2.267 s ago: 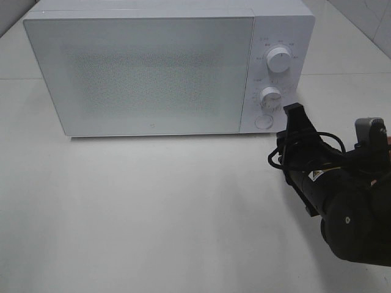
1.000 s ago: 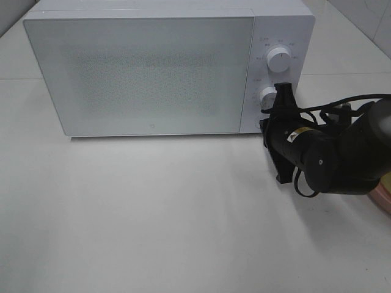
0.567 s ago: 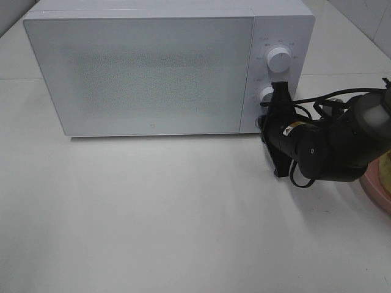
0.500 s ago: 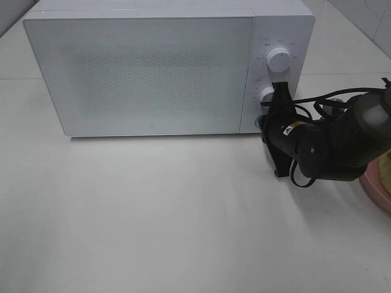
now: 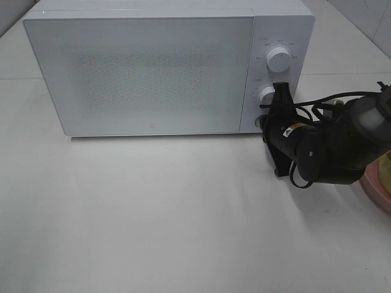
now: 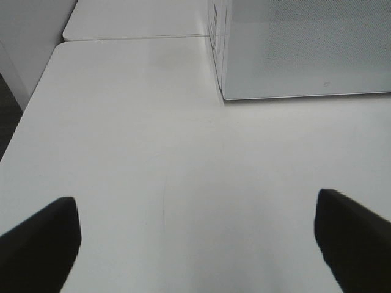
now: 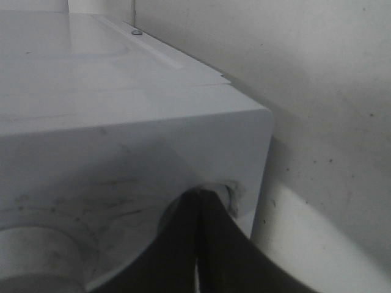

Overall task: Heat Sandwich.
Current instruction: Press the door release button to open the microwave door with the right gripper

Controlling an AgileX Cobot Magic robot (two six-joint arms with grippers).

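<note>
The white microwave [image 5: 153,67] stands at the back with its door closed. My right gripper [image 5: 281,91] is shut with nothing in it; its tips press against the control panel beside the lower knob [image 5: 267,93]. In the right wrist view the closed fingertips [image 7: 198,198] touch the panel near the microwave's corner. A pale yellow sliver of the sandwich [image 5: 387,167] shows at the right edge on the pink plate [image 5: 374,188], mostly behind the right arm. My left gripper [image 6: 195,235] is open and empty over bare table, left of the microwave.
The upper knob [image 5: 280,60] sits above the lower one. The microwave's left front corner [image 6: 223,91] shows in the left wrist view. The white table [image 5: 153,213] stretches in front of the microwave. The right arm's cables [image 5: 330,104] loop beside the panel.
The right gripper swung left from the table's right side to the control panel and has held nearly still for the last half second. The pink plate came into view behind the arm.
</note>
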